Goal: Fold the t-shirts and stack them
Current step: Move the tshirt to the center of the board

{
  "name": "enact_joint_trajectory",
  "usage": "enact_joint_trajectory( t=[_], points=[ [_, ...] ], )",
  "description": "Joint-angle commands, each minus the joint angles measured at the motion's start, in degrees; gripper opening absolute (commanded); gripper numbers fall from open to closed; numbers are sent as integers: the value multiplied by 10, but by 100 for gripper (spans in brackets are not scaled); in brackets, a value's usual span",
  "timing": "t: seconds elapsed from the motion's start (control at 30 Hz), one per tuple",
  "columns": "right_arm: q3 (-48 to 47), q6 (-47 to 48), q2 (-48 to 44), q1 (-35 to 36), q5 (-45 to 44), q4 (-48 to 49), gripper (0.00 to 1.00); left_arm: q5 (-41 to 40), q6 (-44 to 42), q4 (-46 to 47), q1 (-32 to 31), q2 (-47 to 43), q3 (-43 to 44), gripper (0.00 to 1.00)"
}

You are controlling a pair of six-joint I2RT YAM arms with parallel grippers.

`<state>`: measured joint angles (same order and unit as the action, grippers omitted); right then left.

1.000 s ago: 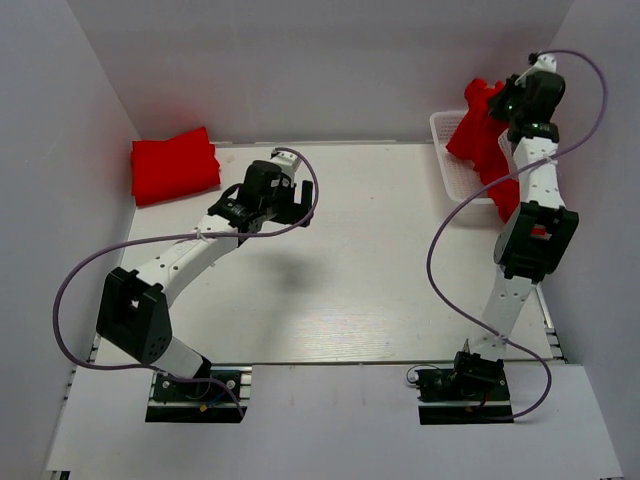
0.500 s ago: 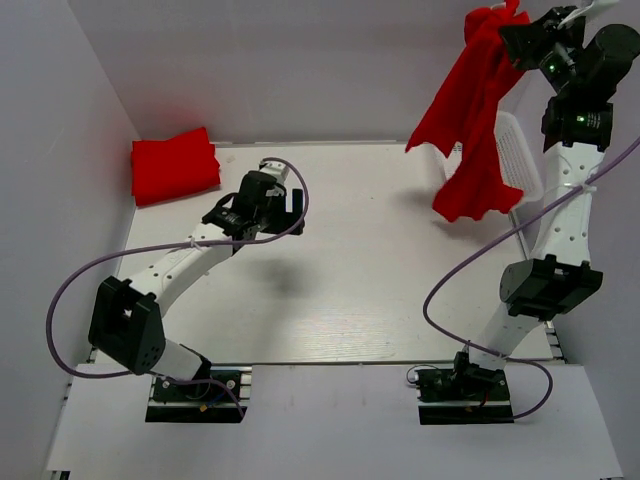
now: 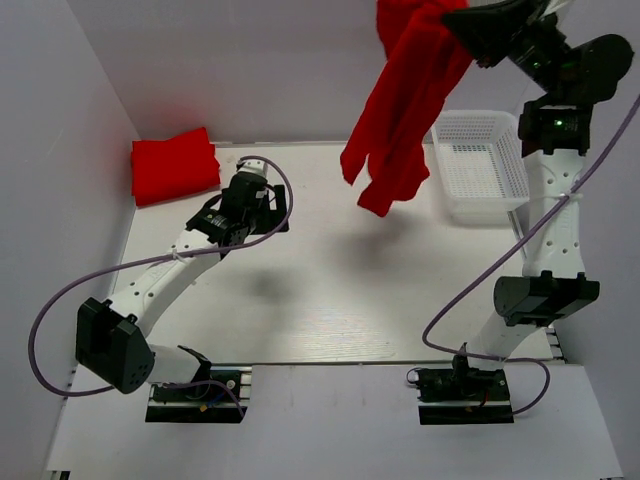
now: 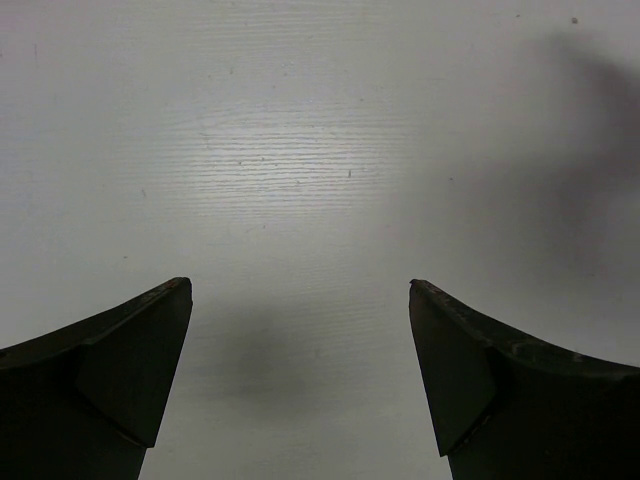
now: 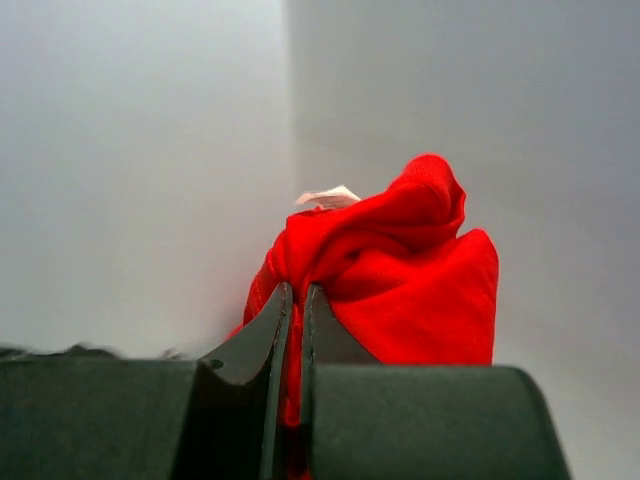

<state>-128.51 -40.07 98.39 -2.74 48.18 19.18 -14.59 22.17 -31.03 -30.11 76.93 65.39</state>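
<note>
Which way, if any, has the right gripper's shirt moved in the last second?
Yes. The t-shirt has risen out of the white basket and swung left; it now hangs from the right gripper.

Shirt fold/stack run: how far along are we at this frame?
Done: one folded t-shirt sits at the far-left corner of the table. In hand: the right gripper is shut on a second t-shirt, which hangs unfolded in the air; no shirt shows in the basket. The left gripper is open over bare table, holding nothing. Left: lay this one flat, fold it, stack it on the first.
</note>
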Motion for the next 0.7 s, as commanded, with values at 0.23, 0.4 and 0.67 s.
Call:
enact_joint_trajectory(
  t=[0.23,0.4,0.67],
  points=[
    [346,116,-115,170,36,4,0,-33,52,-68,3,-62,12,100],
    [605,184,-167,201,-66,-4,0,-41,67,-86,3,-82,-17,100],
    [788,229,-106,266,-180,-94,33,-11,67,-92,3,-74,-45,100]
  ],
)
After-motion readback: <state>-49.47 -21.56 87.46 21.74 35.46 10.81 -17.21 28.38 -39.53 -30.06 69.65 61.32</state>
